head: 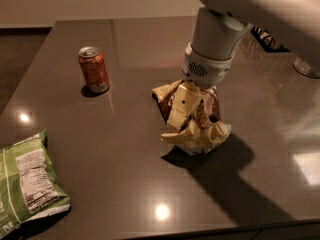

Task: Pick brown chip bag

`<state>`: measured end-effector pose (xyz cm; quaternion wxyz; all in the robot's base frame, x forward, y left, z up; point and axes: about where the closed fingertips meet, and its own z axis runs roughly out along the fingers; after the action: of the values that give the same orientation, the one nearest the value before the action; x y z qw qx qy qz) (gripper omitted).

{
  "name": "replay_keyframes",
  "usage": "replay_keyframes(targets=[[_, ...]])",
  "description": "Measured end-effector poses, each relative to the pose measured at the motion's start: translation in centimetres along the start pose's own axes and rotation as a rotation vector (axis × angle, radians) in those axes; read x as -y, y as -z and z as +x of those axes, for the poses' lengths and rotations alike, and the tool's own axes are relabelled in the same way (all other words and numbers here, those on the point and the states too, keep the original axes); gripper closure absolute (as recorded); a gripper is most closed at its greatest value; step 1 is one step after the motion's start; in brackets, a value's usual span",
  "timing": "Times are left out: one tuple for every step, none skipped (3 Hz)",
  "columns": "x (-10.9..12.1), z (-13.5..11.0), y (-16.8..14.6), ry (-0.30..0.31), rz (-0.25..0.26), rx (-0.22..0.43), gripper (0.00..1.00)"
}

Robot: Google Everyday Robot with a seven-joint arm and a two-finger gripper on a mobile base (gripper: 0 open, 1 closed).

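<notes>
A dark, glossy table [125, 184] is seen filling most of the view; its left edge is seen slanting away, its far edge lies along the wall, and its near edge is cut by the bottom of the view. The white arm [220, 39] is lowered from the upper right onto the middle of the table.

A green chip bag [25, 184] is laid flat at the near left corner, partly cut off by the view.

The brown chip bag [200, 134] is found just right of centre, directly under the wrist. It is crumpled and stood on end, its long axis roughly upright, with one pale corner pointed up and to the left. A dark brown middle is shown, and wrinkled pale yellow edges are flared at its base on the table.

The claw [194, 111] is sunk into the bag's top; it is still spread wide and is starting to close.

A red soda can [93, 70] is stood upright at the far left, well apart from both bags.

Bare table is left all around the brown bag, widest toward the near edge.
</notes>
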<state>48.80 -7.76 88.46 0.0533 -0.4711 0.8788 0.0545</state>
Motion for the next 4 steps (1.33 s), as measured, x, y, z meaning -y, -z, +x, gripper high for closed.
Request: replay_keyframes(targets=[[1.0,0.0,0.8,-0.015,0.028,0.010,0.38],[1.9,0.5,1.9,-0.030,0.054,0.022,0.62],[2.1,0.9,4.5,-0.010,0.091,0.062,0.93],[1.4,0.7,7.5,0.043,0.122,0.119,1.00]])
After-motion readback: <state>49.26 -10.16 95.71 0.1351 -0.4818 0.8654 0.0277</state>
